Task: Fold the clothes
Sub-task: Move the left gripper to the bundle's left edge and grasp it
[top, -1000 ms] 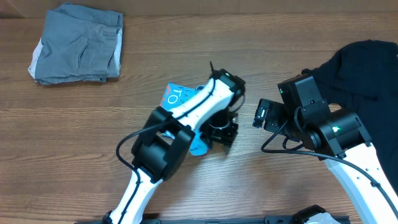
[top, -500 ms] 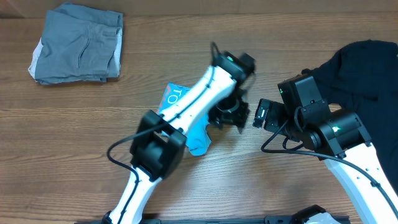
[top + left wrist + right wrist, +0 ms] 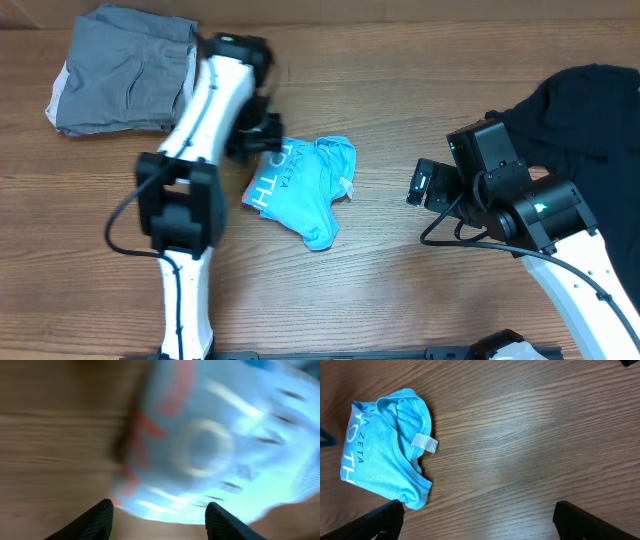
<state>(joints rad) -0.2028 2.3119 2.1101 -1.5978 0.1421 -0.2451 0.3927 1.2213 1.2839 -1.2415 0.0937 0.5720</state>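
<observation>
The light blue T-shirt [image 3: 300, 190] lies crumpled on the wooden table, white lettering up and its neck label showing [image 3: 385, 460]. My left gripper [image 3: 255, 140] hovers at the shirt's upper left edge. In the blurred left wrist view its jaws [image 3: 157, 507] stand open over bare wood, with the shirt [image 3: 215, 445] just ahead. To the right of the shirt my right gripper [image 3: 418, 185] stands open and apart from it, only table between its fingers [image 3: 477, 507]. The black T-shirt [image 3: 590, 110] lies bunched at the far right.
A folded grey garment [image 3: 125, 70] lies at the back left, close to my left arm. The right arm's body [image 3: 530, 215] sits over the near edge of the black T-shirt. Bare wood separates the blue shirt and the right gripper.
My left arm has swung from over the shirt's right side to its upper left. The blue shirt now lies uncovered. The right arm has not moved.
</observation>
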